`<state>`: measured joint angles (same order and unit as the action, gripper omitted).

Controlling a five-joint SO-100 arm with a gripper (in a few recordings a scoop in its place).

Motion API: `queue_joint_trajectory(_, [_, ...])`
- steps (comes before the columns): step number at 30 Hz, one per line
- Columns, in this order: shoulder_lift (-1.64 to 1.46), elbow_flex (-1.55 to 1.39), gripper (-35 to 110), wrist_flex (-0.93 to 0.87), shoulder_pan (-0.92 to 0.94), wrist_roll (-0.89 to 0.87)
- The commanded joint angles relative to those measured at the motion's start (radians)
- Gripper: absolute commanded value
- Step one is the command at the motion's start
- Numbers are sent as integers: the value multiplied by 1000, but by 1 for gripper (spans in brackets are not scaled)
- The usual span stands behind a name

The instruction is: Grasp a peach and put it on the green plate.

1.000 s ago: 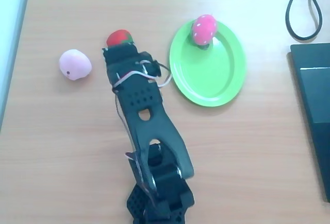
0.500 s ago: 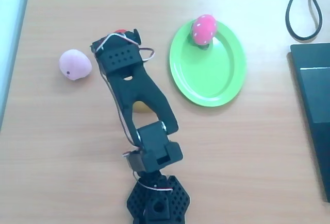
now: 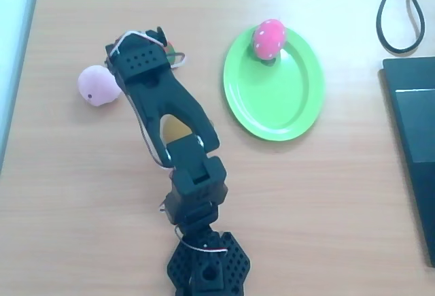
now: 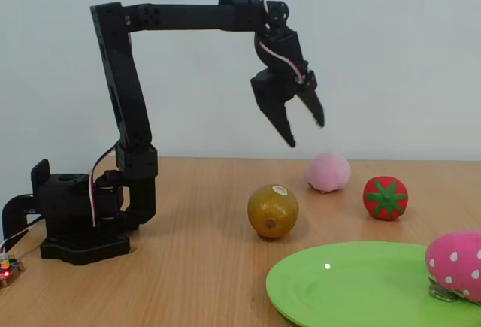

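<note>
**Gripper Raised Beside the Peach, Jaws Apart, Nothing Held**

Overhead view. The peach (image 3: 99,86) rests on the wooden table (image 3: 326,194) at the left of the picture. The black arm (image 3: 160,102) reaches up the picture from its base, and its wrist housing lies just to the right of the peach, its edge overlapping the fruit's right side in the picture. The fingers are hidden beneath the housing, so their opening cannot be read here. The green plate (image 3: 274,99) lies well to the right of the arm, with a strawberry (image 3: 269,38) on its upper rim. A brown kiwi (image 3: 175,128) shows through the gap in the arm.

Fixed view. The gripper (image 4: 301,124) hangs high above the table with its two fingers spread and nothing between them. The peach (image 4: 328,171) sits on the table below the fingertips and slightly to their right, well apart in height. A tomato (image 4: 385,197) stands to the right of the peach, nearer the camera; the kiwi (image 4: 273,210) lies to the left and nearer still. The green plate (image 4: 353,289) occupies the foreground, well apart from the peach.

Assessment. The peach is rounded, with no long axis to align to. The coming move likely requires a small shift toward the peach, then a straight descent.
</note>
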<state>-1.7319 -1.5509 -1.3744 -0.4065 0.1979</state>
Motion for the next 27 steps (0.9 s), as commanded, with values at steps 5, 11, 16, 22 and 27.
queue_joint_trajectory(5, [101, 181, 44, -52, -55, 43])
queue_joint_trajectory(11, [222, 285, 44, -86, -61, 46])
queue_joint_trajectory(16, [333, 377, 45, -98, -60, 49])
queue_joint_trajectory(22, [439, 456, 46, -98, -61, 49])
queue_joint_trajectory(27, [497, 505, 48, -103, -64, 54])
